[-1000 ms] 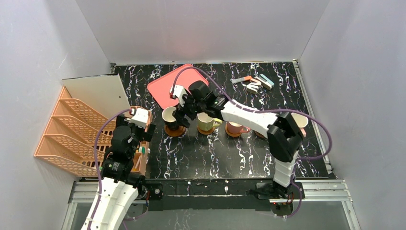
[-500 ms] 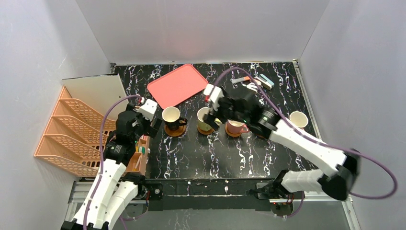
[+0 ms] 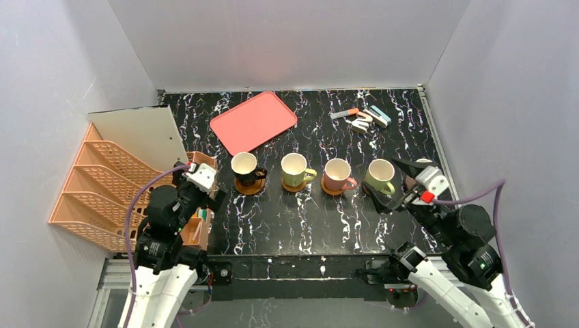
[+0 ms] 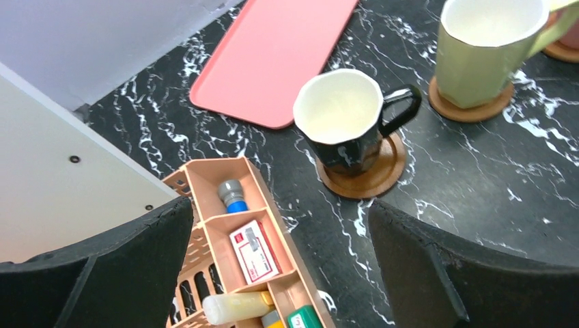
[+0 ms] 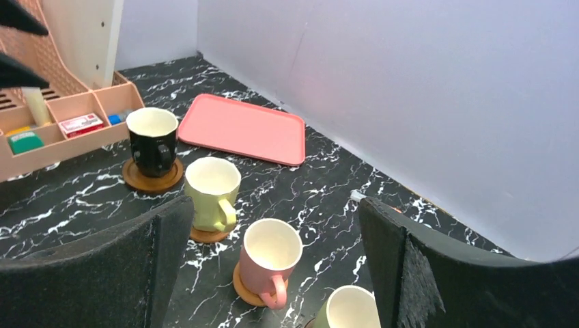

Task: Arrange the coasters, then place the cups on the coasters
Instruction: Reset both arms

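Four cups stand in a row, each on a brown coaster: a black cup [image 3: 244, 166] [image 4: 339, 116] [image 5: 151, 137] on its coaster [image 3: 250, 186], a yellow-green cup [image 3: 294, 169] [image 5: 212, 190], a pink cup [image 3: 336, 173] [image 5: 270, 254] and a green cup [image 3: 379, 175] [image 5: 351, 311]. My right gripper [image 3: 394, 183] [image 5: 273, 205] hangs open just right of the green cup, holding nothing, and mostly hides a pale cup behind it. My left gripper [image 3: 213, 197] [image 4: 280, 208] is open and empty over the organiser box, left of the dark cup.
A pink tray [image 3: 253, 122] lies at the back. A peach organiser box [image 4: 232, 205] with small items sits at the left, beside an orange file rack [image 3: 95, 191] and a white board [image 3: 140, 133]. Small stationery pieces [image 3: 362, 117] lie at the back right.
My right arm has swung from the dark cup at the left end of the row back to the right end by the green cup. The left arm shifted slightly. The cups stayed put.
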`<state>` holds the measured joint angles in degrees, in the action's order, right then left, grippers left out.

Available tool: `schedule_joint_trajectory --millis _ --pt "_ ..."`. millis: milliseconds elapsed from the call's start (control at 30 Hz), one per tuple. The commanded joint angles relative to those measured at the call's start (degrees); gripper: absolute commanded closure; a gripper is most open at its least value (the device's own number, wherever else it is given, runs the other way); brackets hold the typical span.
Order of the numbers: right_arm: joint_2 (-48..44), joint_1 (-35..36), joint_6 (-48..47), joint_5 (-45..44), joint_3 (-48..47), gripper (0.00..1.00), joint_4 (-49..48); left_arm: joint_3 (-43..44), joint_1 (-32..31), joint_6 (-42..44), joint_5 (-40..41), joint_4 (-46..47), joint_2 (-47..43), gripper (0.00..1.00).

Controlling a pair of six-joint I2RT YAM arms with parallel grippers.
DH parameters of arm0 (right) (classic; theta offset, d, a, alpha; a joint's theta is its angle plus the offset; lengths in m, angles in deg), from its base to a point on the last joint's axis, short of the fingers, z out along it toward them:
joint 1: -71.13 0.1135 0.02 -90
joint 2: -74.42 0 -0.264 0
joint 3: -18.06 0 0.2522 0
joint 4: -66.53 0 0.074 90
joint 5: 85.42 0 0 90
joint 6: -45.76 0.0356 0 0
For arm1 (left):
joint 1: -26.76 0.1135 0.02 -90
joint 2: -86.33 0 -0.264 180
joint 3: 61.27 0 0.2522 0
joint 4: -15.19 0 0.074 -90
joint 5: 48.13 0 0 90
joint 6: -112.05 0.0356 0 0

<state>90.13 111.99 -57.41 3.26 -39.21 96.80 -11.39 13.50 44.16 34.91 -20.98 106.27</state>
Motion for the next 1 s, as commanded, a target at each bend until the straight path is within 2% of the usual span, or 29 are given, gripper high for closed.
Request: schedule_joint_trajectory --millis 0,267,500,767,967 --pt "-2.57 -1.90 2.51 -0.80 0.83 0.01 2.35 1.48 0.16 2.25 -5.66 -6.14 -1.28 0.02" --pt "-8.25 -3.25 4.60 -1.12 1.03 0.01 9.29 2.44 0.18 5.29 -9.20 -10.60 -4.71 0.02" --pt "-15.02 -4.46 7.02 -3.48 3.19 0.01 8.81 1.12 -0.05 5.90 -9.72 -11.38 -4.77 0.02" --pt "-15.31 -4.48 5.97 -0.07 4.81 0.01 8.92 1.31 -0.26 8.72 -15.94 -14.38 -4.49 0.02" --pt "-15.29 -4.47 5.18 -0.11 5.53 0.01 8.80 0.97 -0.23 9.30 -16.87 -14.81 -5.30 0.02"
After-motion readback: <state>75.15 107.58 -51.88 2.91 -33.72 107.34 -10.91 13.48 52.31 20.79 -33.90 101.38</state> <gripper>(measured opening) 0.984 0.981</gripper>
